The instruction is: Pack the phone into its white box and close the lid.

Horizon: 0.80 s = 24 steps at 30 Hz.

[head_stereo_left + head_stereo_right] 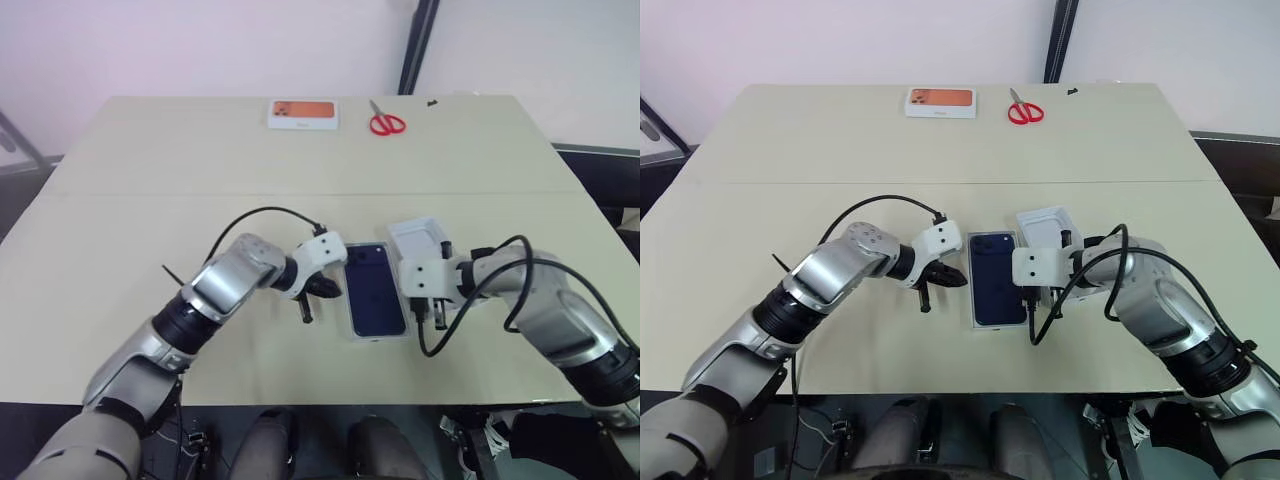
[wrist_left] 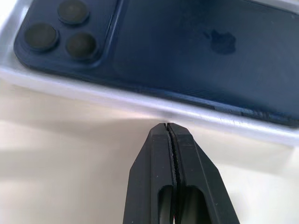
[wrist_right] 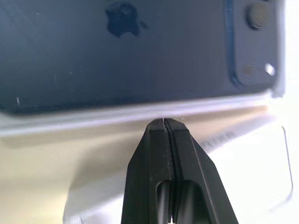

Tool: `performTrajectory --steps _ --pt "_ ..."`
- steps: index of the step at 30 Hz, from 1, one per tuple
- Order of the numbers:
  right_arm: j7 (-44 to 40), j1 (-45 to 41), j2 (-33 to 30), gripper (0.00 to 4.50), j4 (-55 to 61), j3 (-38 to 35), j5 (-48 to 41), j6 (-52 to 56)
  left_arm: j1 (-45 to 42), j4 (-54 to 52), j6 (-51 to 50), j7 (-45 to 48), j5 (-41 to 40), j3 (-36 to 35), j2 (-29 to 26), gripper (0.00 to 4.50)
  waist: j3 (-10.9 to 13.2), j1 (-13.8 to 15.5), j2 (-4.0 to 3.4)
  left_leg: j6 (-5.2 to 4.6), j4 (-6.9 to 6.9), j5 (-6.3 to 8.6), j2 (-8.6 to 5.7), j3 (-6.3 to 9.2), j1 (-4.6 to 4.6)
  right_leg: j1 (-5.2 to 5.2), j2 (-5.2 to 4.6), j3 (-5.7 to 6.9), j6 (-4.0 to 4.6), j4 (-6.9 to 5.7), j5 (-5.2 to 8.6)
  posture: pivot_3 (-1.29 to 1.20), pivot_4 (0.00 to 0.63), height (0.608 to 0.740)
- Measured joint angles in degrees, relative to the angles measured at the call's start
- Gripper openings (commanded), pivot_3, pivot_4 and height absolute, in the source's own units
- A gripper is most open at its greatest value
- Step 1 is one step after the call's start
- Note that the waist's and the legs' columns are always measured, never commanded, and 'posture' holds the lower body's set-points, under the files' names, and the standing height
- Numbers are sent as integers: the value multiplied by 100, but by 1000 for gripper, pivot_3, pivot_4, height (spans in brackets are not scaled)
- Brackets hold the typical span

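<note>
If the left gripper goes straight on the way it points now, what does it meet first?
Probably the near side wall of the white box: the shut left gripper points at that rim from close by, with the phone lying just behind it. Whether the tips already touch the wall is unclear.

This looks like a lab or office test room rather than a home: a large plain beige table stands against bare pale walls with a dark vertical post, holding only staged items such as red scissors and an orange-printed box.
</note>
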<state>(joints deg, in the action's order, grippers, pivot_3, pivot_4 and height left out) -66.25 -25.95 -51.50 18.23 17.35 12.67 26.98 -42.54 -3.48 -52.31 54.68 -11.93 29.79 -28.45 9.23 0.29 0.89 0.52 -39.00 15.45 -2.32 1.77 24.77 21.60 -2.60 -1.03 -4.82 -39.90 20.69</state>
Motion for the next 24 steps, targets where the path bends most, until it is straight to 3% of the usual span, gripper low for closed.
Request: performTrajectory --steps 7,10,15,24 --pt "-68 0 -141 0 6 -496 -476 107 456 -102 -134 63 -398 -821 -443 54 0 -6 -1 0 2 0 0 0 0 1 0 -1 0 0 0 0 150 740" --pt "-141 -4 -145 801 101 -743 -847 664 693 -232 -28 145 -646 -1312 -615 0 0 9 -1 -1 0 1 0 0 0 -1 -2 0 0 1 0 0 150 740" --pt "-55 -9 -119 3313 439 -971 -1408 2085 1151 -418 649 352 -951 -2057 -873 0 0 36 -2 -3 0 2 0 1 0 -3 -5 0 0 3 0 0 150 740" --pt "801 -25 54 3313 549 -941 -1918 4013 1769 -650 2300 946 -1376 -2762 -829 0 0 26 -3 -6 4 4 0 -1 0 -2 -7 -1 0 10 0 0 150 740"
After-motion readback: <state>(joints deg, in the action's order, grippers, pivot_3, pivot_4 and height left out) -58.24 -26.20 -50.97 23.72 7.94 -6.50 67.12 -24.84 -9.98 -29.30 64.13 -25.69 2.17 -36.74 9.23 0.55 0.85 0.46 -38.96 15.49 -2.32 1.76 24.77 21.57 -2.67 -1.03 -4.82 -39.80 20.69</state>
